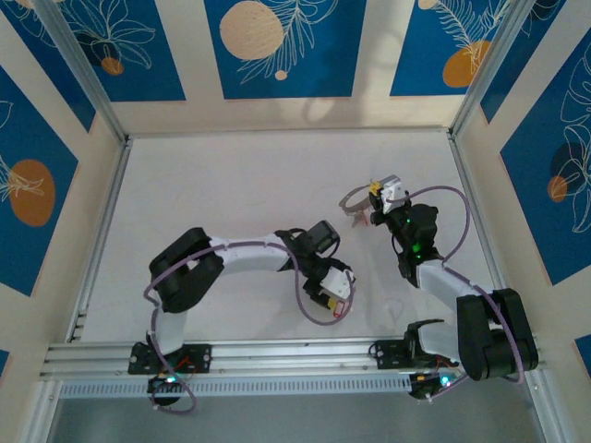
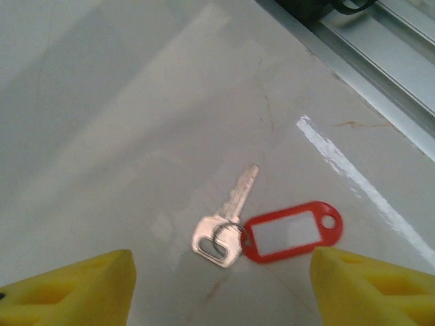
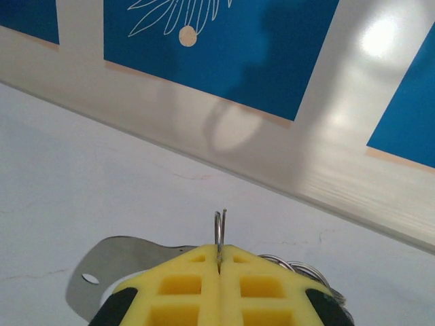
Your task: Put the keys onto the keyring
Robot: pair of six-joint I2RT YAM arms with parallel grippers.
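While the left gripper [image 2: 221,265] hangs spread-jawed over a key [image 2: 231,210] and its red tag [image 2: 292,232], both flat on the table [image 2: 102,136], the right gripper [image 3: 219,258] is clamped on the keyring [image 3: 219,227], wire standing edge-on between its fingers.

The overhead camera looks steeply down from behind both arm bases over the whole pale white counter [image 1: 259,185] to the blue-and-cream panelled back wall [image 1: 277,46], the left wrist camera peers closely down at that counter beside its grey metal front rail [image 1: 277,355], and the right wrist camera, low, faces that wall.
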